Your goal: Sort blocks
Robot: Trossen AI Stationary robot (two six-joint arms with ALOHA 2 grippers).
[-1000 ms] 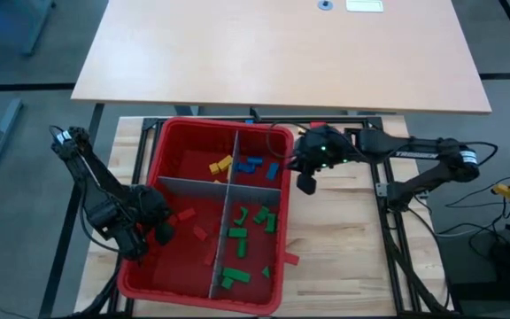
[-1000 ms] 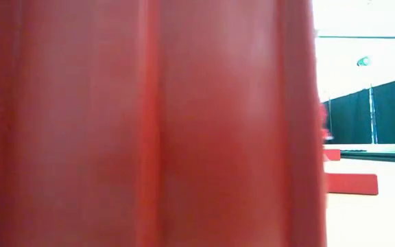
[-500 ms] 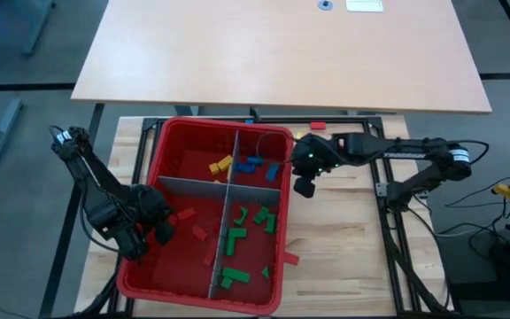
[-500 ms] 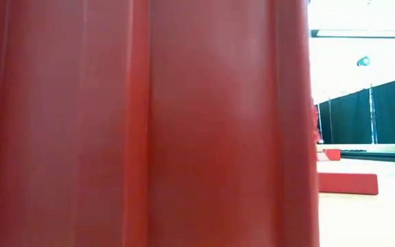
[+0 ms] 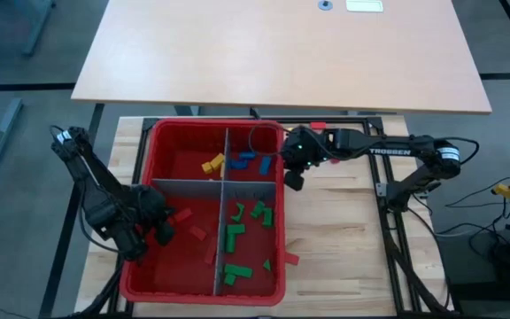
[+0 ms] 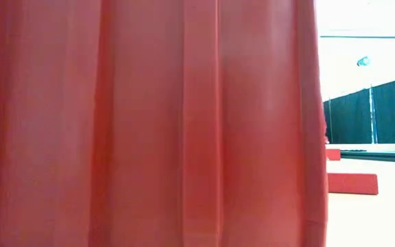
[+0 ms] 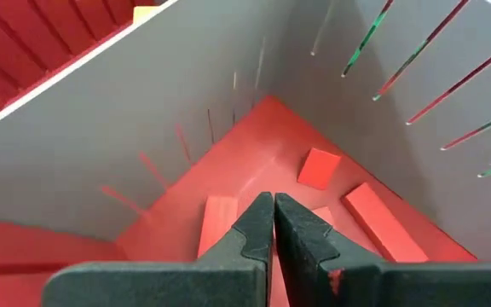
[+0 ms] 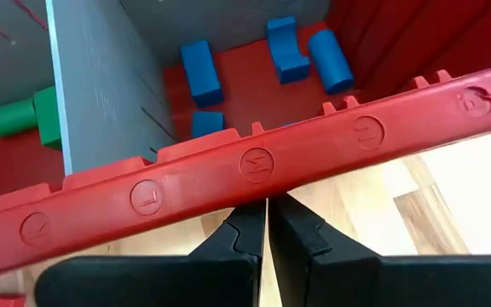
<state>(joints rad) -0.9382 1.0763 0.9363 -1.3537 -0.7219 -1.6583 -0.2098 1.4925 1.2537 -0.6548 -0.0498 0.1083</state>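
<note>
The red bin point(image 5: 149, 142) stands on the wooden table, split by grey panels point(image 5: 193, 184) into four compartments. Yellow blocks point(image 5: 212, 164) lie far left, blue blocks point(image 5: 253, 160) far right, green blocks point(image 5: 246, 226) near right and red blocks point(image 5: 190, 229) near left. My left gripper point(image 5: 162, 233) is shut low in the near-left compartment, with nothing between its fingers point(image 7: 274, 205). My right gripper point(image 5: 293, 179) is shut outside the bin's right wall, at its far end. In the low view the bin's wall point(image 6: 149, 123) fills most of the picture. My left gripper points down over the red blocks point(image 7: 220, 223); whether its tips touch a block or the floor cannot be told. My right gripper pushes with its shut fingertips point(image 8: 247, 220) against the outside of the bin's right wall, just under the rim point(image 8: 258, 166). It comes from the table's right. The bin stands on the table.
A loose red block point(image 5: 290, 259) lies on the table right of the bin's near corner, seen too in the low view as a red block point(image 6: 352, 183). Another red piece point(image 5: 318, 127) lies behind the right arm. A large tan table point(image 5: 282, 53) stands beyond.
My right gripper has gone toward the table's left edge, staying shut, and has pushed the bin's far end leftward. The bin has slid and turned a little, so that it now lies squarer to the table. My left gripper has kept still inside it.
</note>
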